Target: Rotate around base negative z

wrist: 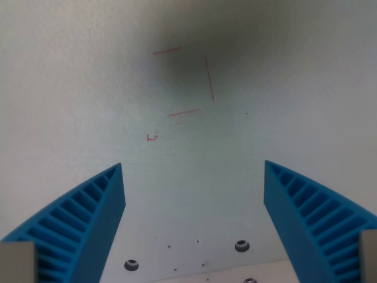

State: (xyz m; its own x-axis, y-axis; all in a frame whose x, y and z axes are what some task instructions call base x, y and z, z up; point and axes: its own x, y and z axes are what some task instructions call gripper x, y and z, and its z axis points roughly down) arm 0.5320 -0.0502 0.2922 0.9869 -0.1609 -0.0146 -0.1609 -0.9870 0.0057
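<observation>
My gripper [193, 168] is open and empty, its two blue ribbed fingers [88, 218] standing wide apart at the wrist view's lower left and lower right. It hangs above a pale white tabletop [70, 88]. Thin red line marks [208, 78] form an incomplete square on the surface ahead of the fingers, with a small red mark [152, 137] below and to their left. A dark shadow lies over the marks. No object is between the jaws.
A white plate [194, 253] with several screw holes and bolts lies at the bottom of the wrist view between the fingers.
</observation>
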